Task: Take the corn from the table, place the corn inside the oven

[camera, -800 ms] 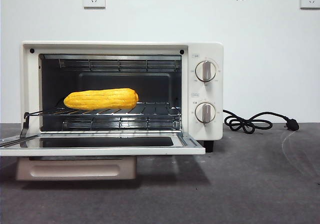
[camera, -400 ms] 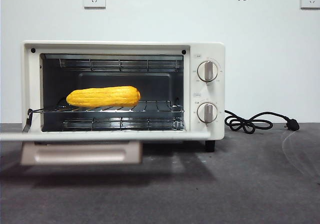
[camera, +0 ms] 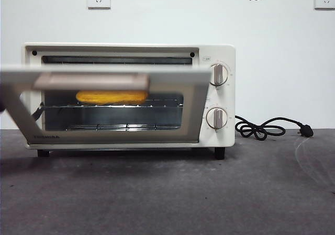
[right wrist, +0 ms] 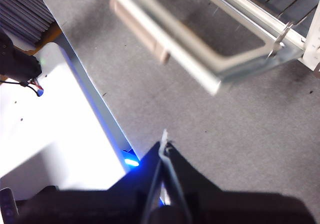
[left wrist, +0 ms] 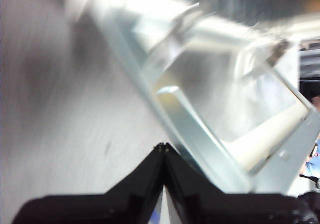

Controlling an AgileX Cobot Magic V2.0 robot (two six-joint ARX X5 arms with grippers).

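With the corn (camera: 111, 96) on the oven (camera: 220, 96) rack and the door (camera: 112, 80) half-raised, both end effectors, left (left wrist: 163, 146) and right (right wrist: 164, 145), pinched empty: an unsupported door could drop open.

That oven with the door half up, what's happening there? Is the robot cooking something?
The corn already lies on the wire rack inside the oven, and the oven door is partway up, not yet shut. The left gripper, jaws together, is right beside the door's edge and seems to be the one pushing it. The right gripper, also closed and empty, hangs over the table in front.
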